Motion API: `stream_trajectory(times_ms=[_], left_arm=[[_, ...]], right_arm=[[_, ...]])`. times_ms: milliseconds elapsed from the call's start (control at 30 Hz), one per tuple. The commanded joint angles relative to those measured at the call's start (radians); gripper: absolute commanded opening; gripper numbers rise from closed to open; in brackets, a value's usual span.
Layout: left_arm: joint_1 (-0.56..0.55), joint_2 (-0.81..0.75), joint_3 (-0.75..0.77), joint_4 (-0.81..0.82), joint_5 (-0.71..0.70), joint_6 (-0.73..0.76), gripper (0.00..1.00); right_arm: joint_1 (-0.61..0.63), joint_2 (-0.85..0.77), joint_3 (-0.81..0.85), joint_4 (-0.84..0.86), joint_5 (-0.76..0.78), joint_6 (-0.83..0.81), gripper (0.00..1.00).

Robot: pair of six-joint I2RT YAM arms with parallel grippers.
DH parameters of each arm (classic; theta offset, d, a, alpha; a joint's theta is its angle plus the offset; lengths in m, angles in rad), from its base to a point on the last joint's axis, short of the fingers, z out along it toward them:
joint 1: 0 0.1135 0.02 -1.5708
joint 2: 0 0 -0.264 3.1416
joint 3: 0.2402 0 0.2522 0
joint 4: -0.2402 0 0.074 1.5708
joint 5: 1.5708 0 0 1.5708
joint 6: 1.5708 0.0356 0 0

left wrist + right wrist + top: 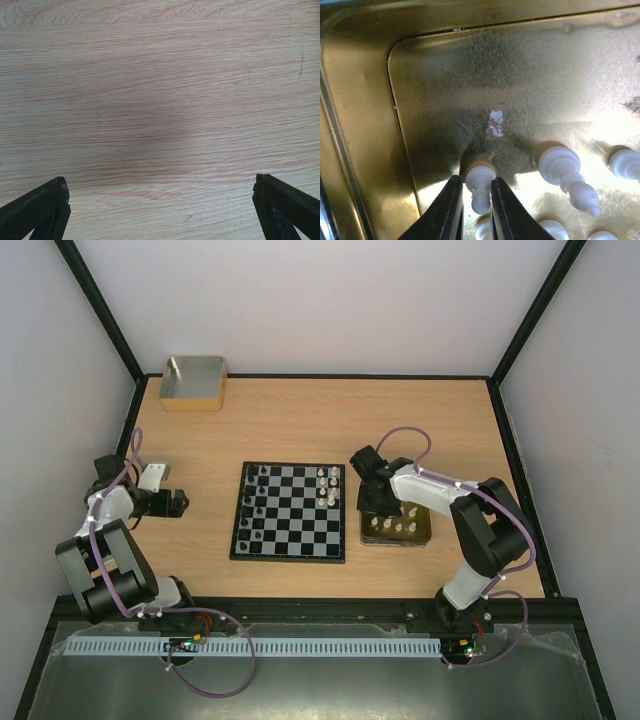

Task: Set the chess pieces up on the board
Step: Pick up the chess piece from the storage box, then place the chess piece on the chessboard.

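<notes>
Right tool (476, 182) is closing around a white pawn (480, 195); lift straight, clearing the white piece (562, 167) at its right; left tool (161, 181) gapes

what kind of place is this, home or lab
Probably a robot lab test cell: plain white panel walls in black framing enclose a pale wooden table, black-and-white robot arms, left and right, are bolted to its near edge, and the right pincer is closing around a tiny white chess piece.
</notes>
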Motion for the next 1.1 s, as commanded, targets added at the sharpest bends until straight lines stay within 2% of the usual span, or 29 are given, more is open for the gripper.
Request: stream_trajectory(times_ms=[0, 333, 633, 733, 867, 1067], left_arm=[[-0.01, -0.003, 0.006, -0.01, 0.016, -0.011, 0.99], [-0.022, -0.008, -0.006, -0.001, 0.011, -0.015, 1.0], [-0.022, -0.017, -0.005, -0.01, 0.009, -0.005, 0.99], [-0.022, -0.024, -0.005, -0.01, 0.003, -0.001, 0.99], [-0.022, -0.028, -0.007, -0.008, 0.011, -0.004, 1.0], [-0.022, -0.032, -0.014, -0.007, 0.016, -0.003, 0.99]], right_arm=[[-0.003, 0.011, 0.01, -0.004, 0.058, -0.006, 0.14], [-0.004, -0.008, 0.056, -0.073, 0.092, -0.021, 0.05], [0.009, -0.06, 0.11, -0.162, 0.127, -0.015, 0.03], [0.061, -0.084, 0.178, -0.226, 0.146, 0.013, 0.04], [0.196, -0.079, 0.248, -0.267, 0.157, 0.096, 0.04], [0.331, 0.008, 0.316, -0.217, 0.108, 0.172, 0.04]])
